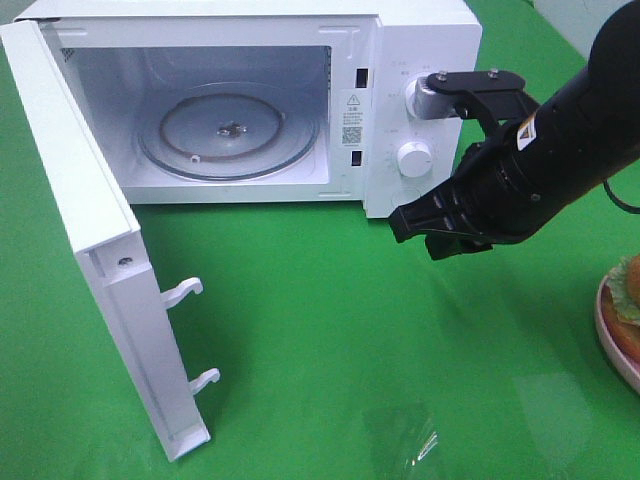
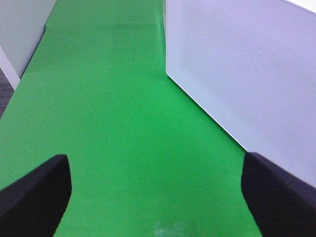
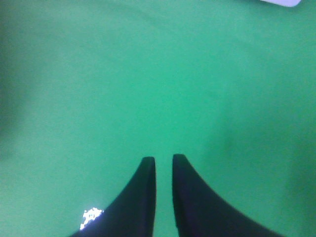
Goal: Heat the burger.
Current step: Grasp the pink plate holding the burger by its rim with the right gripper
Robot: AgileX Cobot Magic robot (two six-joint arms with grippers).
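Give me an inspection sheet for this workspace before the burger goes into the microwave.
Surface: green cloth, with a glossy patch near its front edge.
Job's things: burger on pink plate at the far right, mostly cut off; microwave with its door open and its glass turntable bare.
Clutter: nothing seen.
Pincers: left pincer wide open, empty; right pincer barely parted, empty, in front of the microwave's dials.
Cables: one dark cable behind the right arm.
Surroundings: pale strip beyond the cloth, unclear.
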